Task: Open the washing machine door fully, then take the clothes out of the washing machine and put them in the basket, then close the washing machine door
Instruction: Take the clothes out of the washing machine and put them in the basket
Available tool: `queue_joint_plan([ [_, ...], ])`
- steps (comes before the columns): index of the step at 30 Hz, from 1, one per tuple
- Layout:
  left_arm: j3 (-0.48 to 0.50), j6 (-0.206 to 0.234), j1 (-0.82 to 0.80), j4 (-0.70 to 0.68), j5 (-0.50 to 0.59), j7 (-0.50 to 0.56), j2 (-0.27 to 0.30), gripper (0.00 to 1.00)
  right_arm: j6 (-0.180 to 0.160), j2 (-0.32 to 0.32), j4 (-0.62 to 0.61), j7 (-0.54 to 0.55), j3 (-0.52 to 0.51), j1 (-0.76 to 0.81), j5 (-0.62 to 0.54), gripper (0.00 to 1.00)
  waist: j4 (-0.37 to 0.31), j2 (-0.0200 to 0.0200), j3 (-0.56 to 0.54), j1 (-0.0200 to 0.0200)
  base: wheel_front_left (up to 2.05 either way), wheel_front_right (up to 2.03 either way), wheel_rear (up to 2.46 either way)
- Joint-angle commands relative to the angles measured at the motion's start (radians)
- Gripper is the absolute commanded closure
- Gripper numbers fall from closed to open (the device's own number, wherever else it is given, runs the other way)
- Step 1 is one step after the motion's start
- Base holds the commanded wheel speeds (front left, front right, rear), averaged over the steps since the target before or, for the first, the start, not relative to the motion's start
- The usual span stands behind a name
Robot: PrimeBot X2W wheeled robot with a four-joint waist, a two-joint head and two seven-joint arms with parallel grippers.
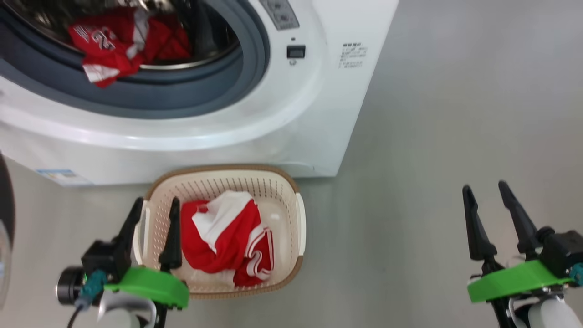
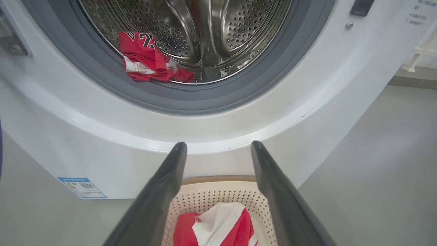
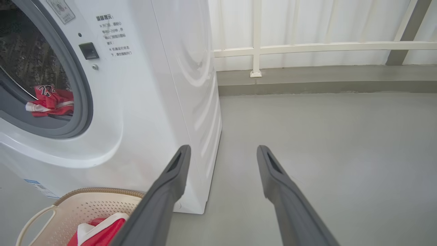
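One jersey (image 1: pixel 214 248) in basket (image 1: pixel 227 169) (second jersey (image 1: pixel 116 48) in drum (image 2: pixel 245 30)).

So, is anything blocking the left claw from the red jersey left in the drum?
Nothing visible does. The open left claw faces the drum mouth, where the jersey lies at the front lip. The basket sits lower, beneath the claw.

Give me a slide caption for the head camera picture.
Left gripper and right gripper open and empty; one red jersey lies in the basket, a second jersey in the open washing machine.
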Motion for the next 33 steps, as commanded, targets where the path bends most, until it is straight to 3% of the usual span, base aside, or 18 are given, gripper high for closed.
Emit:
queue_joint_plan([
  [1, 0.035, -0.008, 0.024, -0.030, 0.011, -0.008, 0.025, 0.00, 0.006, -0.017, -0.019, -0.006, 0.025, 0.014, -0.002, 0.00, 0.006, 0.0000, -0.069, 0.0000, 0.00, 0.00, 0.00],
  [18, 0.067, 0.017, 0.307, -0.271, 0.014, -0.008, 0.025, 0.00, 0.006, -0.017, -0.040, -0.006, 0.008, 0.202, 0.006, 0.00, 0.008, 0.0000, -0.261, 0.0000, 0.00, 0.00, 0.00],
  [33, 0.069, 0.061, 0.442, -0.379, -0.003, -0.008, 0.025, 0.00, 0.006, -0.012, -0.059, -0.006, -0.011, 0.270, 0.011, 0.00, 0.006, 0.0000, -0.295, 0.0000, 0.00, 0.00, 0.00],
])
